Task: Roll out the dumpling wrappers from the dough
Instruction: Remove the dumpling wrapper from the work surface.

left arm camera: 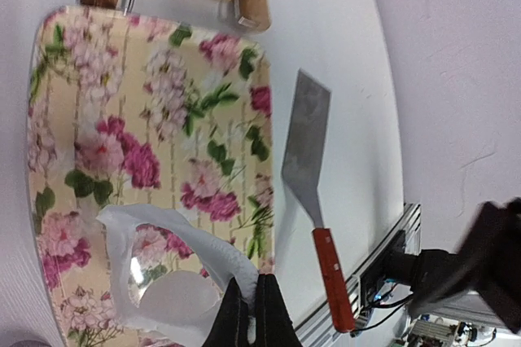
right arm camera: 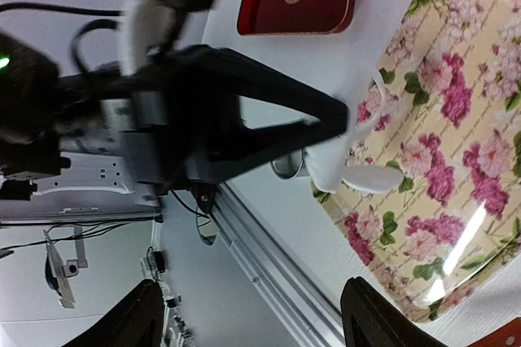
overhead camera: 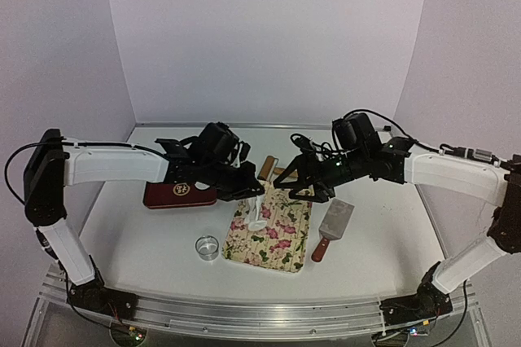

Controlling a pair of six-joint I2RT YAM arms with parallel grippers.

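Over the flowered mat (overhead camera: 281, 243), your left fingers (left arm camera: 234, 322) pinch the dough (left arm camera: 213, 253).
They are closed tight on the edge of the holed sheet, lifted above the mat; one round dumpling wrapper (right arm camera: 370, 177) lies on the mat below. Your right fingers (right arm camera: 145, 314) stand wide apart and hold nothing.

Dough (left arm camera: 114, 237): white holed sheet, hanging above floral mat (left arm camera: 163, 103); round white wrapper (left arm camera: 175, 302) flat beneath.

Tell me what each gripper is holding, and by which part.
The left gripper pinches the dough sheet by its edge, over the floral board. The right gripper is open and holds nothing.
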